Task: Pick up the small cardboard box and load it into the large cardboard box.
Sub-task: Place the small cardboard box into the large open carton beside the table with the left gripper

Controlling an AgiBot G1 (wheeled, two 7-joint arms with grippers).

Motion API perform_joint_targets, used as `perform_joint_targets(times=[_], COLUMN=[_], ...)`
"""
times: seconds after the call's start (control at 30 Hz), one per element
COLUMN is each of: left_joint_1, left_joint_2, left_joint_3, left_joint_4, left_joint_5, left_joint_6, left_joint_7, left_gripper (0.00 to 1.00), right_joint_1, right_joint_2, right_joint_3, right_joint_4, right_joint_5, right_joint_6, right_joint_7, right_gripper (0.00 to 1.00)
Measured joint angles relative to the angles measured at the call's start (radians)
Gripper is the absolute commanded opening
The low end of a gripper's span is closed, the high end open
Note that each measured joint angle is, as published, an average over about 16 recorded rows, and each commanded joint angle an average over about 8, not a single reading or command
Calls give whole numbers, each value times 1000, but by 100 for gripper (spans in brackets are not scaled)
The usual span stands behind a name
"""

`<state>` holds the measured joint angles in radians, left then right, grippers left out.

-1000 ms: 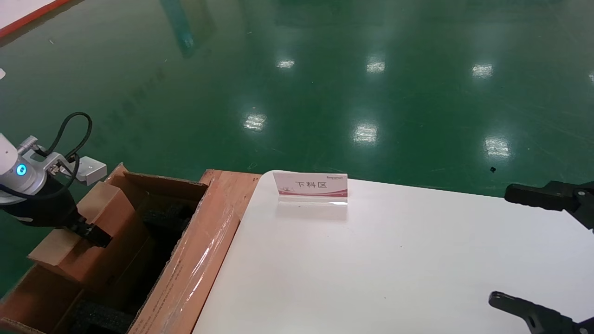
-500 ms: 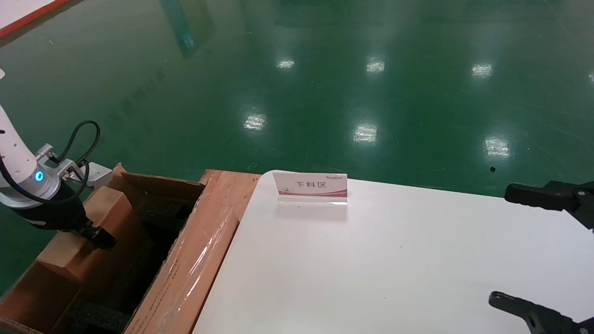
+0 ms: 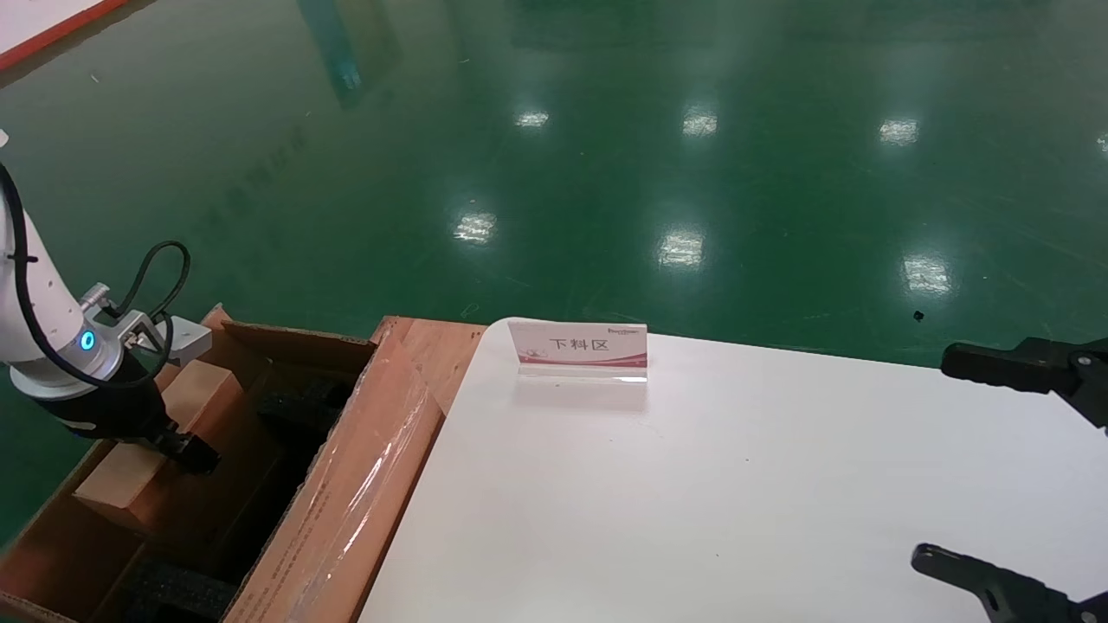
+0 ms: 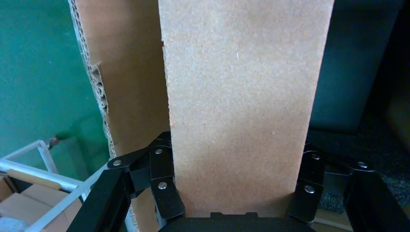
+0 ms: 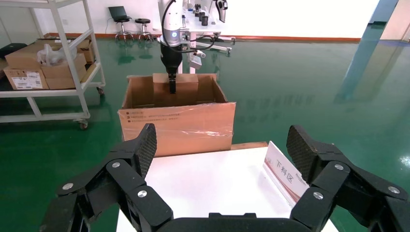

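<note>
The large cardboard box (image 3: 363, 484) stands open beside the white table's left edge, with clear tape on its near flap and black foam (image 3: 182, 593) inside. My left gripper (image 3: 186, 452) is shut on the small cardboard box (image 3: 130, 472) and holds it down inside the carton, by its far wall. In the left wrist view the small box (image 4: 241, 106) fills the space between my fingers (image 4: 164, 193), next to the carton's corrugated wall (image 4: 121, 87). My right gripper (image 3: 995, 467) is open and empty over the table's right side. The right wrist view shows the carton (image 5: 176, 123) and the left arm.
A white table (image 3: 736, 484) holds a small acrylic sign (image 3: 580, 350) near its far edge. A wooden edge (image 3: 428, 346) lies between carton and table. Green floor surrounds everything. A shelf trolley with boxes (image 5: 46, 67) stands beyond the carton.
My left gripper has lowered the small box deeper into the large carton. The right arm has not moved.
</note>
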<state>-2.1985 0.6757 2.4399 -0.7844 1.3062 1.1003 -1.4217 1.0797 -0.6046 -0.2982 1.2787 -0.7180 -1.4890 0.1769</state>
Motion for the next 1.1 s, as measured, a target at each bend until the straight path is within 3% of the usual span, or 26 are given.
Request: perform_joint_targets(times=[0.13, 0.2, 1.1], left_joint_1=[13, 16, -9], left_joint_2=[4, 5, 3], left_joint_3=[-2, -3, -10], left_joint_4=[17, 22, -14], left_joint_5=[-9, -12, -1], left_joint_6=[1, 1, -10], left_joint_7=[5, 6, 33], left_gripper=[87, 100, 100], right_joint_1=[0, 0, 0], right_joint_2=[0, 0, 0], right_joint_3=[0, 0, 0], right_joint_4=[0, 0, 0], right_joint_5=[0, 0, 0], right_joint_6=[0, 0, 0], right_joint_7=[0, 0, 0], right_gripper=[100, 100, 100])
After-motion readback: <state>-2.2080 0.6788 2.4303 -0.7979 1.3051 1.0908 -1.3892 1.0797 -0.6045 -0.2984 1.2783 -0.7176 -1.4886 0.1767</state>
